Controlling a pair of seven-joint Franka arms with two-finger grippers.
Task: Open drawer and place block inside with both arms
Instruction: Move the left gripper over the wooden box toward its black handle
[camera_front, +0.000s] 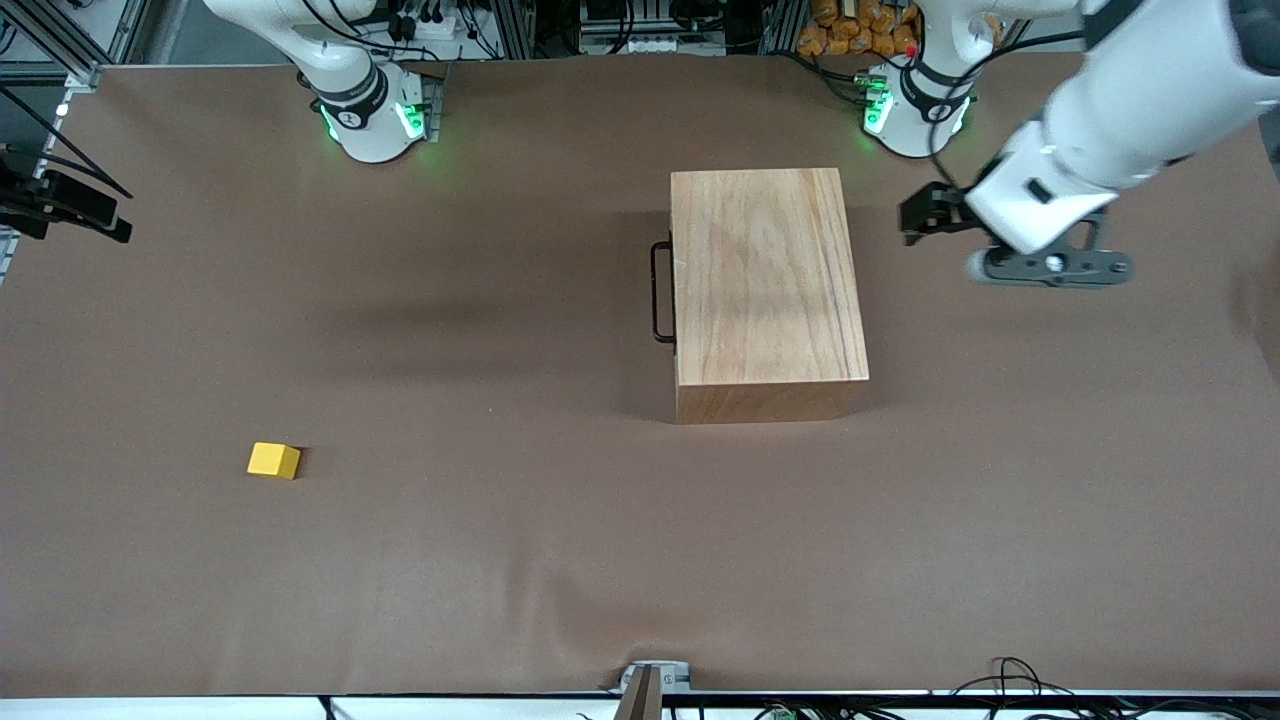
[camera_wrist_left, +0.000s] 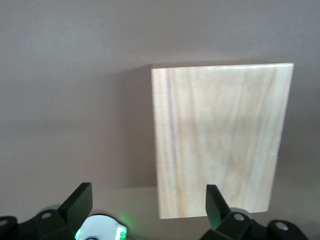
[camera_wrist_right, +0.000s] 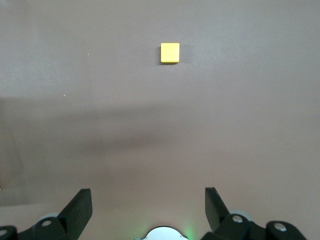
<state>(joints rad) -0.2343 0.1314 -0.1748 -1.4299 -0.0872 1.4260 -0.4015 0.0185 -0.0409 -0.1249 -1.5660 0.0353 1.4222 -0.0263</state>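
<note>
The wooden box (camera_front: 768, 290) stands on the brown table, toward the left arm's end. Its drawer is shut, and the black wire handle (camera_front: 661, 291) faces the right arm's end. The yellow block (camera_front: 273, 460) lies nearer the front camera, toward the right arm's end. My left gripper (camera_front: 918, 216) is open and empty, up in the air beside the box on the side away from the handle. In the left wrist view the box top (camera_wrist_left: 222, 140) lies ahead of the open gripper (camera_wrist_left: 147, 205). My right gripper (camera_wrist_right: 147, 205) is open and empty, high over the table, with the block (camera_wrist_right: 170, 52) below it.
The two green-lit bases (camera_front: 372, 115) (camera_front: 912, 110) stand along the table's back edge. My black right gripper juts in at the right arm's end. Brown cloth (camera_front: 500, 560) covers the table.
</note>
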